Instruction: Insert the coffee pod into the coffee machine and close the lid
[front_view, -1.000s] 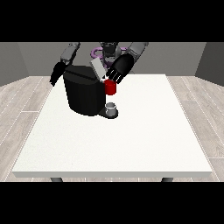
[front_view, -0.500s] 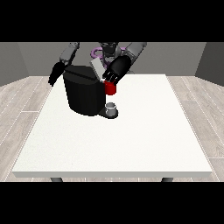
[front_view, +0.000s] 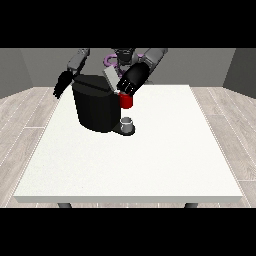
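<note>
White table carries a black coffee machine near its far edge. At the view's right, one hand holds curled fingers beside the raised grey lid, just above a red thing at the machine. Opposite, the other hand hangs with straight fingers beside the machine. A small grey thing sits at its base.

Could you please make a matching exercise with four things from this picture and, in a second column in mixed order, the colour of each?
Things:
1. coffee machine
2. table
3. thing at the machine's front, just below the robot hand at the view's right
4. small cup on the machine's base

Colours:
A. white
B. grey
C. black
D. red

Pairs: 1-C, 2-A, 3-D, 4-B
</note>
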